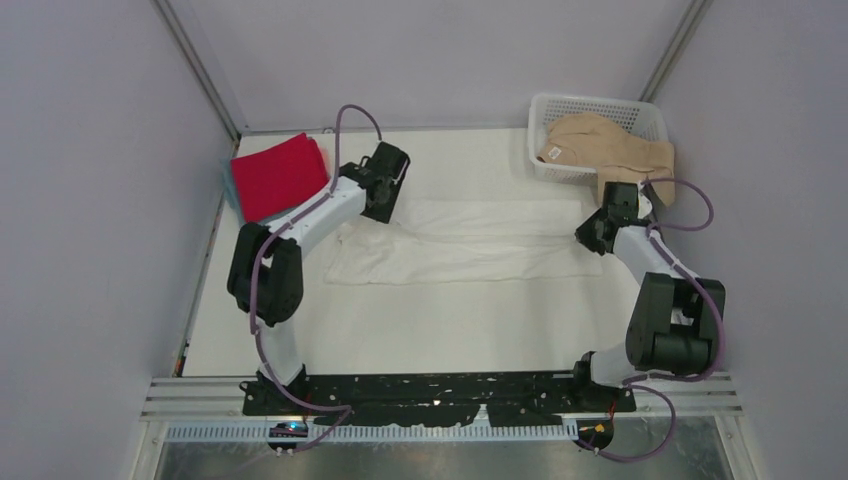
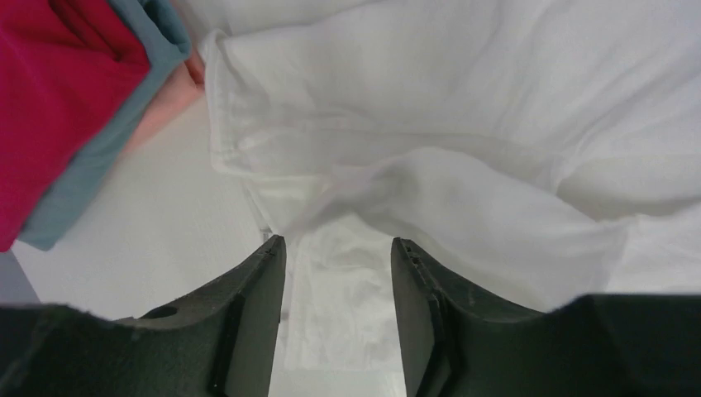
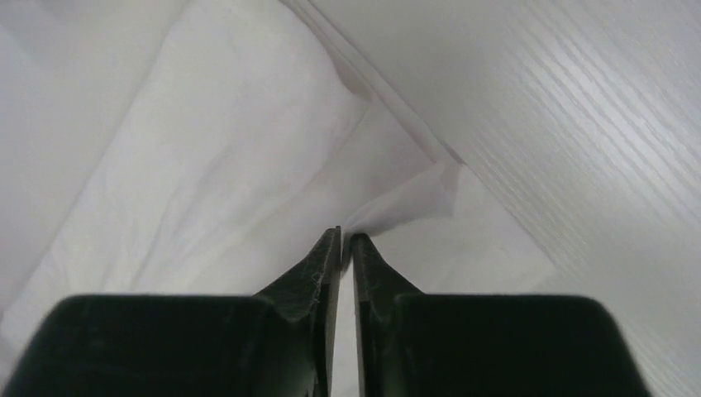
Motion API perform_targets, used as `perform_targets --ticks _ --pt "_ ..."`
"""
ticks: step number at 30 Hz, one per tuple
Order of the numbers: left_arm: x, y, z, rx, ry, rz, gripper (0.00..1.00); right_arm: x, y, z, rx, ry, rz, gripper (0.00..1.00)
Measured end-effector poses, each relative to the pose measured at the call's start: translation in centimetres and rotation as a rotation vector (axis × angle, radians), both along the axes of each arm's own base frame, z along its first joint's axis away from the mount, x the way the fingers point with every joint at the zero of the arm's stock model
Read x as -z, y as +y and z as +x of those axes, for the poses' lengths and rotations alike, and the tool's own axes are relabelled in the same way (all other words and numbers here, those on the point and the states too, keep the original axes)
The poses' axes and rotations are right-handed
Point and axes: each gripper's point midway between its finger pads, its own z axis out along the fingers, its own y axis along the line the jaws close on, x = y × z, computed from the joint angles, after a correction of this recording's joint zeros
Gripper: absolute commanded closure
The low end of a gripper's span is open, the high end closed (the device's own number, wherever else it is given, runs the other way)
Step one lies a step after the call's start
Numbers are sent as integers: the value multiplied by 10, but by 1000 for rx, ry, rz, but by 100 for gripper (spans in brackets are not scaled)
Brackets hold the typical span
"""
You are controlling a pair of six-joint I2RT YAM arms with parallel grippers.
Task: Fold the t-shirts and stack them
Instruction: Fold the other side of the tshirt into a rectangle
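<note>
Where the counter (image 1: 420, 330) runs to its far left corner, item one: a finished pile, red folded square (image 1: 278, 175) uppermost, teal-blue square (image 2: 91, 165) under it, a sliver of pink square (image 2: 169, 95) lowest, parked clear of the working area so the next fold can land on top.

Item two: left gripper (image 2: 337, 248), jaws parted to a middling gap, low over the left end of the white t-shirt (image 1: 470, 245). A rumpled hem lies between the fingers but is not pinched. It is placed, I judge, to take that end.

Item three: the white t-shirt itself, lying mid-counter as a long band folded lengthwise.

Item four: right gripper (image 3: 345, 236), jaws closed to a hairline on the shirt's right corner, cloth tenting at the tips, just starting to let it go after the lengthwise fold.

Item five: tan t-shirt (image 1: 605, 150), draped over the white lattice basket (image 1: 590, 103) at far right, awaiting its turn.
</note>
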Motion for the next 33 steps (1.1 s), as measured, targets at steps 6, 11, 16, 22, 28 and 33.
perform_targets --ticks 6,11,16,22,28,33 --pt "-9 -6 40 -61 -1 -48 4 -4 -5 45 -43 6 -17 20" --pt "-23 -3 40 -133 -16 -95 0 -37 1 73 -104 -44 -133 11" --pt "-19 3 -5 -170 46 -170 0 -58 46 65 -242 -73 -224 6" --pt "3 -16 -54 -138 177 -344 0 -43 81 51 -424 -80 -189 3" --pt "26 -42 -27 -204 220 -411 0 -10 99 67 -535 -28 -132 1" --pt "55 -63 15 -293 254 -492 0 26 111 78 -572 49 -78 5"
